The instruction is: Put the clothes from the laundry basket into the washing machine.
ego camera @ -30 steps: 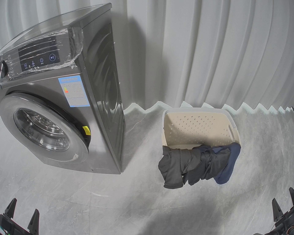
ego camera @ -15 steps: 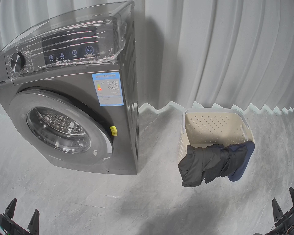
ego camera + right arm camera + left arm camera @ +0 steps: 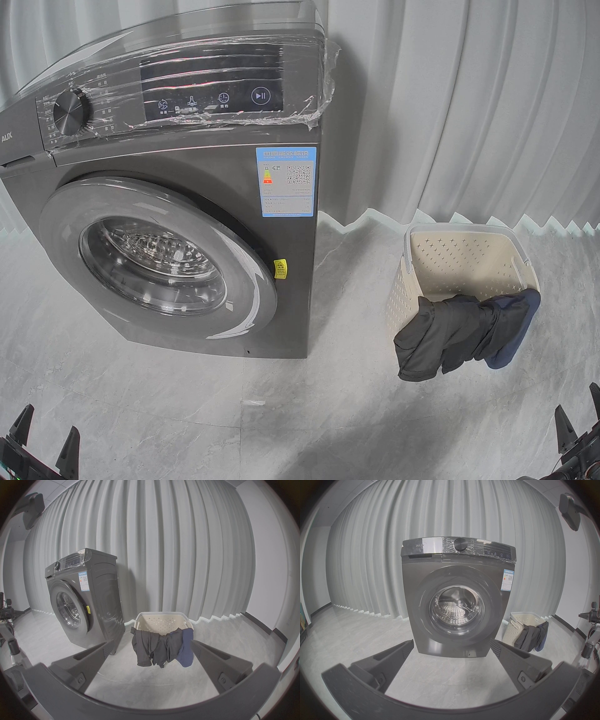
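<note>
Right of frame, dark clothes (image 3: 450,337) drape over the near rim of a cream perforated laundry basket (image 3: 465,250); beside it the grey washing machine (image 3: 187,156) has its round glass door (image 3: 156,262) shut. Left gripper (image 3: 49,420) and right gripper (image 3: 576,400): fingers apart.

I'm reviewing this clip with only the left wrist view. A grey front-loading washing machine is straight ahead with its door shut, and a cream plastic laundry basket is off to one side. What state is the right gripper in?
Observer: The right gripper is open, with nothing between its fingers.
Operator: Does the cream perforated laundry basket touch the grey washing machine?
Observer: No, the head view shows bare grey tiled floor between them.
Operator: What is down inside the basket?
Observer: The head view shows its far inner wall bare. The dark grey and navy clothes hang over the near rim and hide the bottom.
</note>
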Controlling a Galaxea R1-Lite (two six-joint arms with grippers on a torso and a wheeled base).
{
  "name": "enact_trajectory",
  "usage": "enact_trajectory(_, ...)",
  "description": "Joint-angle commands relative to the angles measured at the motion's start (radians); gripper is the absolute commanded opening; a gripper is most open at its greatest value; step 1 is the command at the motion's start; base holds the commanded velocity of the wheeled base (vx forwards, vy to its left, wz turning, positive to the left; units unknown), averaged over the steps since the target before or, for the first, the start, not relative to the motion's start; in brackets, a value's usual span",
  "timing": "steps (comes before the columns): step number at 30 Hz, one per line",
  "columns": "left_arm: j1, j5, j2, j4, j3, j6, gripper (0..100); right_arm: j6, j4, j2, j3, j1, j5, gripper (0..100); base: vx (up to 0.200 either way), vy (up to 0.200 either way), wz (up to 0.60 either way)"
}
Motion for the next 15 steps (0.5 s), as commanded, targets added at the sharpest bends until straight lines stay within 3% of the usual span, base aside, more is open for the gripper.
enact_trajectory(1, 0.0, 0.0, -0.018, 0.0, 0.015, -0.001, 100, 0.0, 0.0, -0.016, 0.016, 0.0, 0.0, 100, 0.0, 0.0, 0.0)
enact_trajectory(3, 0.0, 0.0, -0.018, 0.0, 0.015, -0.001, 100, 0.0, 0.0, -0.016, 0.016, 0.0, 0.0, 100, 0.0, 0.0, 0.0)
enact_trajectory(15, 0.0, 0.0, -0.018, 0.0, 0.015, -0.001, 100, 0.0, 0.001, -0.016, 0.016, 0.0, 0.0, 100, 0.0, 0.2, 0.0)
